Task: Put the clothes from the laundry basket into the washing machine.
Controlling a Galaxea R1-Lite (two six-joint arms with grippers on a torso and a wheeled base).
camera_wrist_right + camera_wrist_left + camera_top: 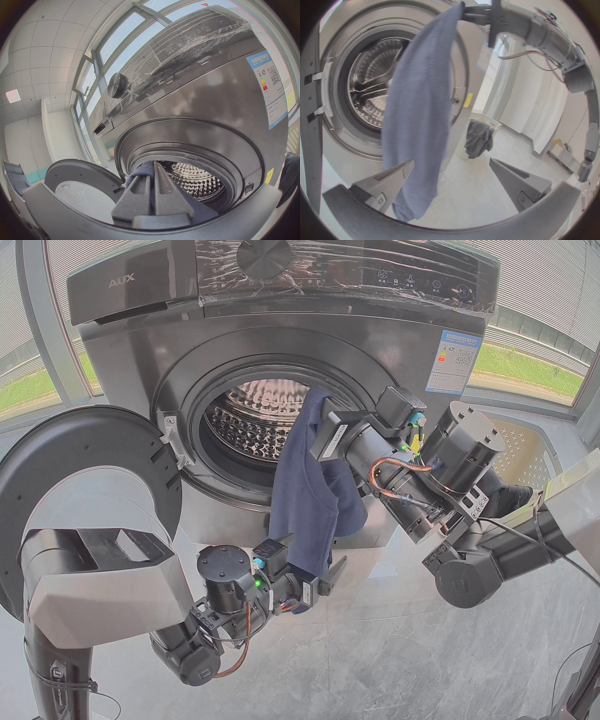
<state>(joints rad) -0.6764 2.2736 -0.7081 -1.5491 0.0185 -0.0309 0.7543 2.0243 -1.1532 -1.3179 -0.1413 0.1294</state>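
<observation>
A blue-grey garment [312, 490] hangs in front of the washing machine's open drum [259, 421]. My right gripper [320, 412] is shut on its top edge, level with the opening's right side; in the right wrist view the closed fingers [154, 187] pinch the cloth [142, 170]. My left gripper [322, 580] is low, in front of the garment's lower part, with its jaws open. From the left wrist, the garment [420, 109] drops between the spread fingertips [406, 167]. A dark garment [478, 139] hangs over the white laundry basket [492, 122] to the machine's right.
The round machine door [87, 471] stands swung open on the left, close above my left arm. The basket [528, 455] sits at the right behind my right arm. Grey tiled floor [387, 646] spreads in front of the machine.
</observation>
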